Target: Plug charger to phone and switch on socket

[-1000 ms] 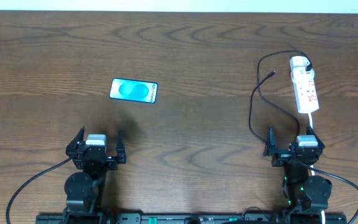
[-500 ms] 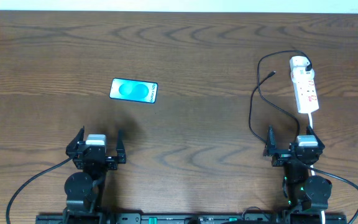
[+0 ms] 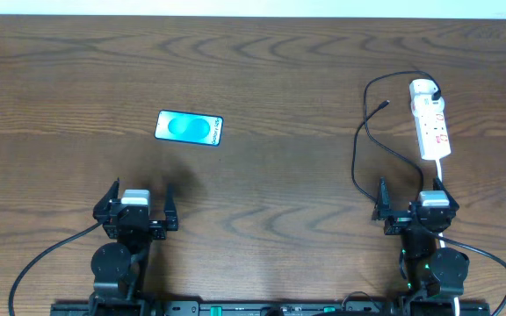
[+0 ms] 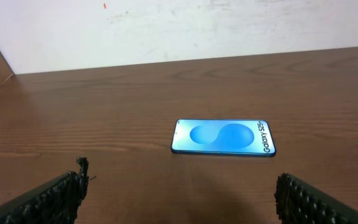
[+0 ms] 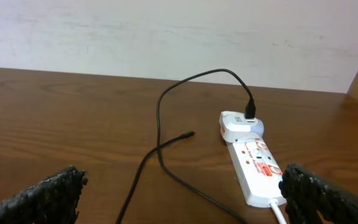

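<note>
one adapter [image 5: 238, 126] sits in the socket [image 5: 258, 169]; charger [image 5: 158, 127] plug loose; phone [image 4: 222, 137] apart

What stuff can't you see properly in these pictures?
Socket switches, on or off: too small, right wrist and overhead views.
Phone port: left wrist view, dark edge too thin.
Charger plug shape: too small, right wrist view.
White cord end: cut off by bottom edge, right wrist view.

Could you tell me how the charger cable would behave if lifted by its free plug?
Probably floppy: the charger lies in loose curves. Likely light, being thin. Its other end sits in the adapter, so pulling may drag the socket.
</note>
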